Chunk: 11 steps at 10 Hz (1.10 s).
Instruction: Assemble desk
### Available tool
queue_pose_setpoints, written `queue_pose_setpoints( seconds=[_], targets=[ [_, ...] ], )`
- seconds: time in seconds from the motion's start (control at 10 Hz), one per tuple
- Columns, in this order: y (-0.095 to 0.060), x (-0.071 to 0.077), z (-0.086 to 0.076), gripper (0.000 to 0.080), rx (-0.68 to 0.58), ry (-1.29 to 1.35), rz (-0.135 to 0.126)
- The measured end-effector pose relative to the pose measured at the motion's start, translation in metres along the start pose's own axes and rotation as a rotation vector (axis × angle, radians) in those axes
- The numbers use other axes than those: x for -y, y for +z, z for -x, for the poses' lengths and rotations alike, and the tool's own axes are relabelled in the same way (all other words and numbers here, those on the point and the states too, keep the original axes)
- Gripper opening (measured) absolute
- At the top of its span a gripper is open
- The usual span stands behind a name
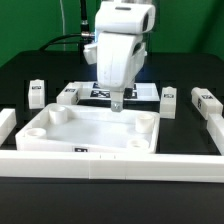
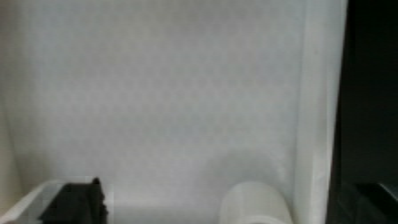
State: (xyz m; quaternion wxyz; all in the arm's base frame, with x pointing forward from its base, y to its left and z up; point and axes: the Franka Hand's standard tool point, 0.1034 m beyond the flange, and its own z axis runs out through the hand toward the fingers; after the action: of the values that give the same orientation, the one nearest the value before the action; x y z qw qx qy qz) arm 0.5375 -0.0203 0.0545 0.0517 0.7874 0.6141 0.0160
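Observation:
The white tray-like tabletop (image 1: 90,130) lies in the middle of the black table, with its raised rim and round corner sockets facing up. My gripper (image 1: 117,103) hangs low over the tabletop's far rim, near the middle. In the wrist view the tabletop's flat floor (image 2: 178,100) fills the frame, with a round socket (image 2: 260,200) and the rim (image 2: 322,90) between my fingers. The gripper (image 2: 224,205) is open and empty, its dark fingertips (image 2: 75,202) wide apart. Two legs (image 1: 37,93) (image 1: 68,94) lie at the exterior view's left and two (image 1: 169,98) (image 1: 204,102) at its right.
The marker board (image 1: 143,91) lies flat behind the tabletop, partly hidden by my arm. A long white border wall (image 1: 110,166) runs along the front and up both sides (image 1: 7,122) (image 1: 215,130). A green backdrop stands behind the table.

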Motion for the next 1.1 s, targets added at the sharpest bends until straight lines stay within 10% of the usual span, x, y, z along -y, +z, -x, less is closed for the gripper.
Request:
queue_pose_setpoints(
  seconds=[1.1],
  targets=[
    [0.041,0.036,-0.001,0.0627,-0.002,-0.017,-0.068]
  ],
)
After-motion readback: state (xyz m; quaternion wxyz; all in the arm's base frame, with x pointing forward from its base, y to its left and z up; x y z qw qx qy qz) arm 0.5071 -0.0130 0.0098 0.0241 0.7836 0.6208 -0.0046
